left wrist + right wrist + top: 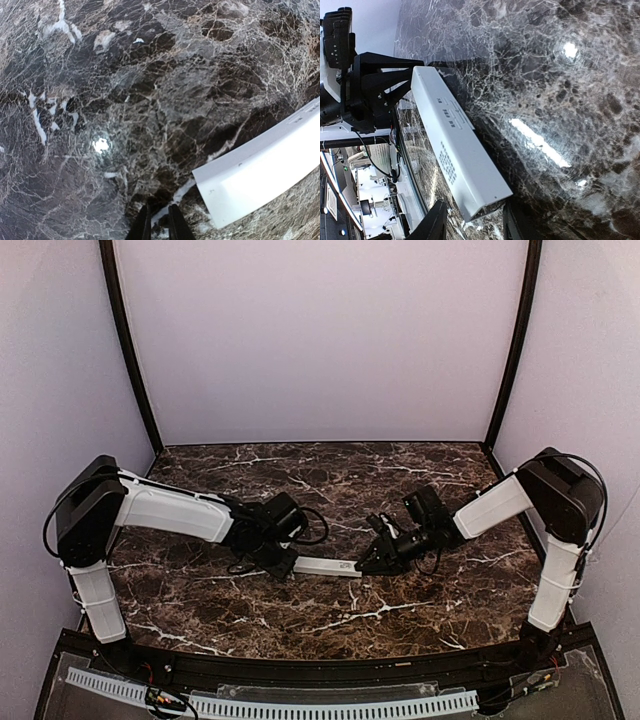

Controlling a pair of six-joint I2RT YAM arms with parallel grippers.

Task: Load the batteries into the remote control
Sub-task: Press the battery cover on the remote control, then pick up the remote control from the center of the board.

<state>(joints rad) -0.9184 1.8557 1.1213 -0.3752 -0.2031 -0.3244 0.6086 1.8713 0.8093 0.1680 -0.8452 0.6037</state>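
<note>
The remote control [327,567] lies on the bench [400,470]. The left fingers [142,227] sit nearly closed and empty beside it. The right fingers [436,222] spread astride its other end.

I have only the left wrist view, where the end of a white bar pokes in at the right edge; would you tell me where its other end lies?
Observer: The right wrist view shows the long white bar-shaped remote control ending between the right gripper fingers.
Operator: Thank you. Are those fingers clamped on it?
Observer: No, they stand open; a gap shows between one finger and the remote's side.
Operator: And how does it sit overall?
Observer: In the top view it lies flat on the dark marble table, about midway between its left and right edges.
</note>
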